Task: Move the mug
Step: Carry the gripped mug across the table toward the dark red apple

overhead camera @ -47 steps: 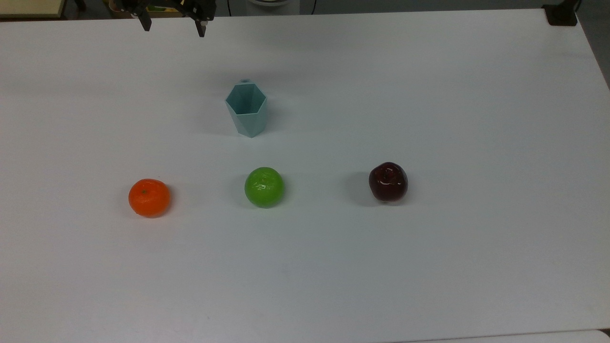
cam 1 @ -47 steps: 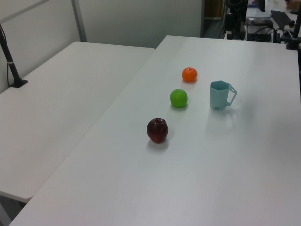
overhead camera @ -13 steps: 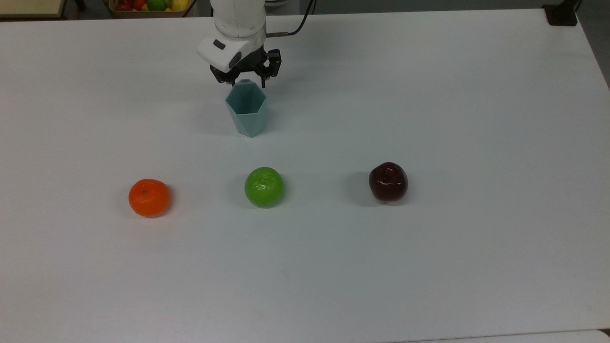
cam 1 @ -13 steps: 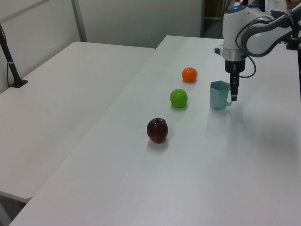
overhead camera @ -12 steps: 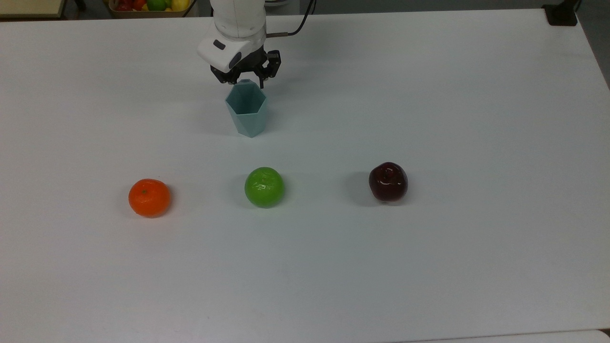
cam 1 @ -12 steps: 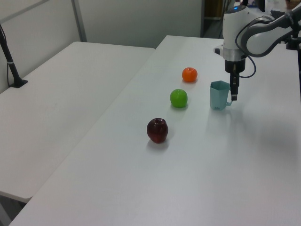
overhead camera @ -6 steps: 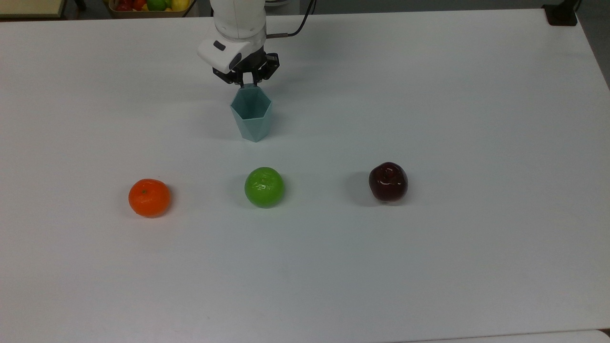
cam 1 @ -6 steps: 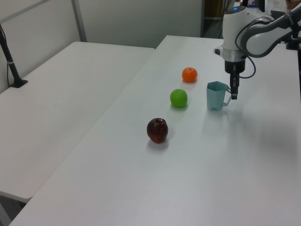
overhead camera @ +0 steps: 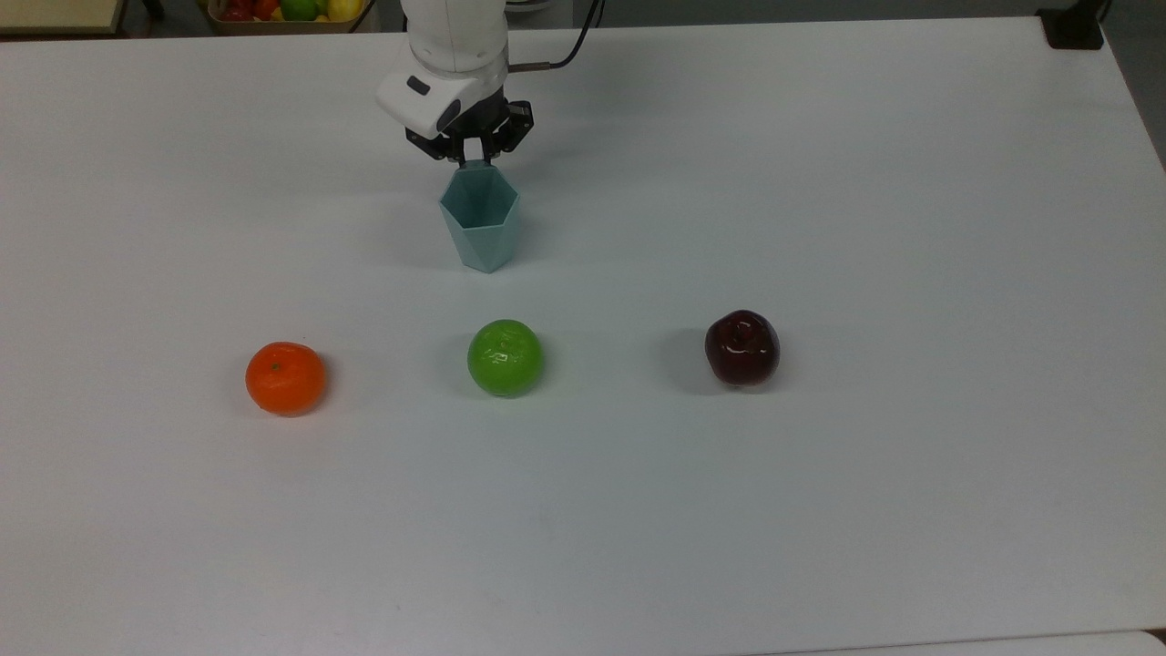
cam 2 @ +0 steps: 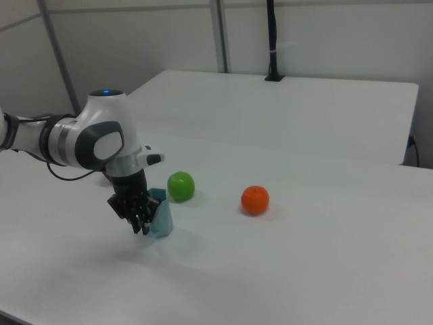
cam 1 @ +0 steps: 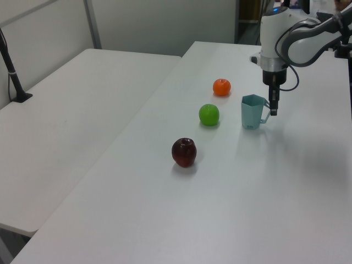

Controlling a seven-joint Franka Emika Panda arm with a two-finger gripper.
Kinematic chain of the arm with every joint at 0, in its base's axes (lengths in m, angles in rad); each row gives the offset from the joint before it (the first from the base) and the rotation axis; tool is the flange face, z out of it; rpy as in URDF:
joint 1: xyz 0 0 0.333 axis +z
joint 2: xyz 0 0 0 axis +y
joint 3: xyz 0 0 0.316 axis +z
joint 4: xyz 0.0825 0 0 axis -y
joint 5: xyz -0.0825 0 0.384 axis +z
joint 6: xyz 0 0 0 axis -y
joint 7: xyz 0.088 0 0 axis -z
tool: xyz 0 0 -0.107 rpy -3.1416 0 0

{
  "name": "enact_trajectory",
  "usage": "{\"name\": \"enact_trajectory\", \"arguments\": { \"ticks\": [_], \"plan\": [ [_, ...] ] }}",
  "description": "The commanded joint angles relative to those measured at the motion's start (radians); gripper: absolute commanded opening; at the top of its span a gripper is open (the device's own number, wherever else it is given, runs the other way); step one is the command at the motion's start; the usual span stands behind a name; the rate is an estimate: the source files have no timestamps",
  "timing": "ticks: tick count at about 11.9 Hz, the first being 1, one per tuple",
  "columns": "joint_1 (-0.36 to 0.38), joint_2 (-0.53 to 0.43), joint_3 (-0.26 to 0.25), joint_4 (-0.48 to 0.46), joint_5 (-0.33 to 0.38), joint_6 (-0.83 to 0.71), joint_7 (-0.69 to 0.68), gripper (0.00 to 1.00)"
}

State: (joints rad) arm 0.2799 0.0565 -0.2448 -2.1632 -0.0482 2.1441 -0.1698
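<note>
The pale teal faceted mug [overhead camera: 480, 219] stands upright on the white table [overhead camera: 820, 501], behind the row of fruit. My gripper [overhead camera: 474, 160] hangs at the mug's far side, shut on its small handle. In the left view the mug [cam 1: 250, 113] has its handle to the right, with the gripper [cam 1: 273, 108] pointing straight down onto it. In the right view the gripper [cam 2: 141, 223] partly covers the mug [cam 2: 162, 218].
An orange [overhead camera: 285, 377], a green apple [overhead camera: 506, 357] and a dark red apple [overhead camera: 741, 347] lie in a row in front of the mug. A basket of fruit [overhead camera: 282, 9] sits beyond the far edge. A second table [cam 1: 66, 121] adjoins on the left view's left.
The gripper came in from the top view's upper left, sank to the mug's handle and shut on it. The mug shifted slightly to the top view's right; it has held still for the last half second.
</note>
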Motion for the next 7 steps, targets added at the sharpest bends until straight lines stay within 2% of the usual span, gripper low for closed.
{"name": "enact_trajectory", "arguments": {
  "ticks": [1,2,4,5,7],
  "plan": [
    [0.001,-0.072,-0.002,0.017,-0.012,0.005,0.007,0.07],
    [0.007,-0.073,-0.002,0.054,-0.006,0.0,-0.005,0.07],
    [0.019,-0.063,0.005,0.15,0.011,-0.096,-0.13,0.06],
    [0.03,-0.06,0.015,0.205,0.058,-0.177,-0.225,0.04],
    [0.041,-0.063,0.051,0.259,0.108,-0.281,-0.309,0.03]
  ]
}}
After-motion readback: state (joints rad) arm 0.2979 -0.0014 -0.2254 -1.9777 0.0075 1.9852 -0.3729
